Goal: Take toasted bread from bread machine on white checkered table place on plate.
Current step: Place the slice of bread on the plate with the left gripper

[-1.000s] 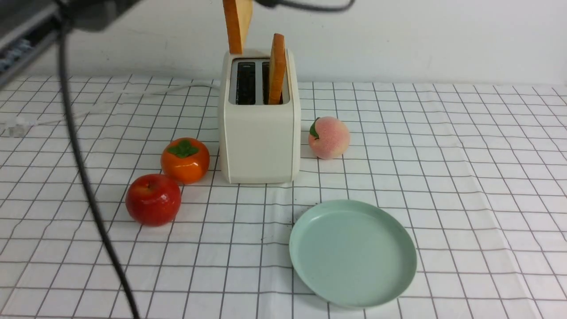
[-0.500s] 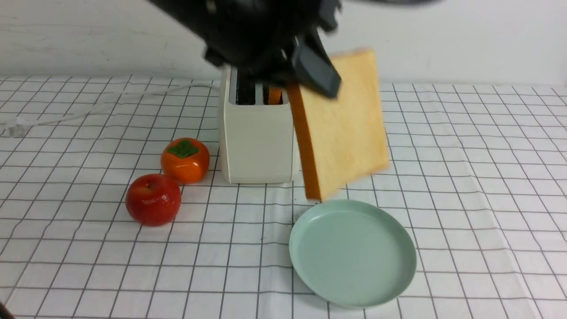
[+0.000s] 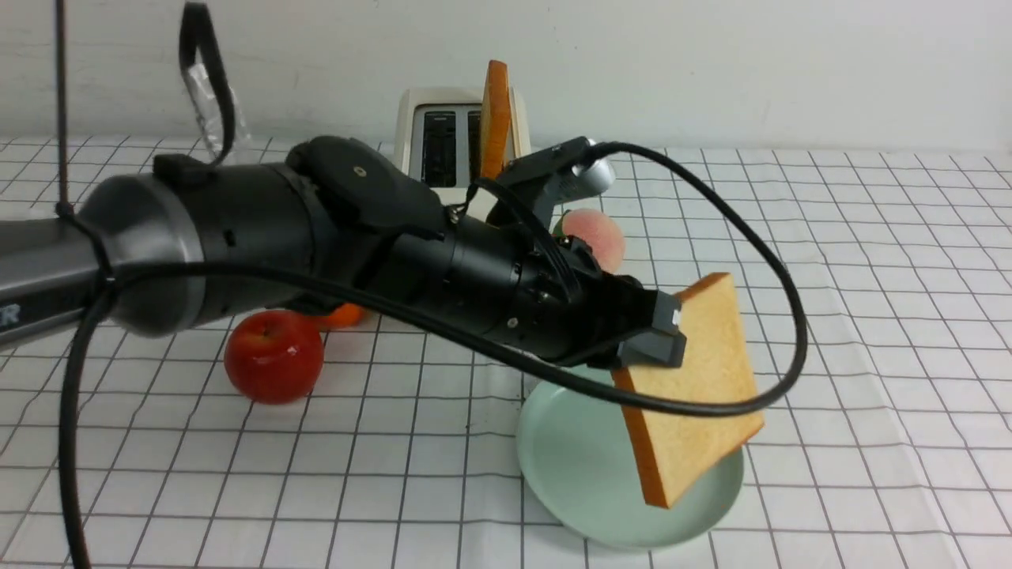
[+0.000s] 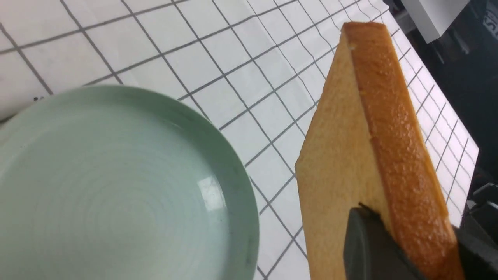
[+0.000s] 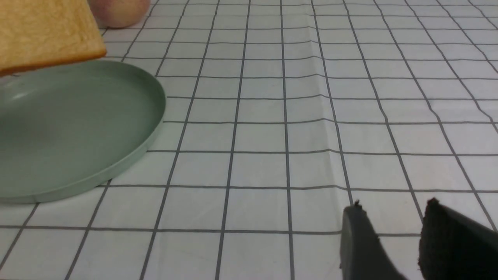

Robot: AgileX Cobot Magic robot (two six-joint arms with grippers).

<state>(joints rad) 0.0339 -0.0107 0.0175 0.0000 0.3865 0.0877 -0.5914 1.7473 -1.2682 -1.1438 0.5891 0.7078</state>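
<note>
My left gripper is shut on one corner of a toasted bread slice, which hangs tilted just above the mint-green plate, its lower corner over the plate's right part. In the left wrist view the dark fingers pinch the slice beside the plate. Another slice stands upright in the right slot of the cream bread machine at the back. My right gripper hovers open and empty over the white checkered table, to the right of the plate.
A red apple sits front left, with an orange persimmon mostly hidden behind my left arm. A peach lies right of the toaster. The arm's black cable loops around the held slice.
The left arm has swung the slice from above the toaster down and forward. It now hangs low over the plate. The right gripper has not changed.
</note>
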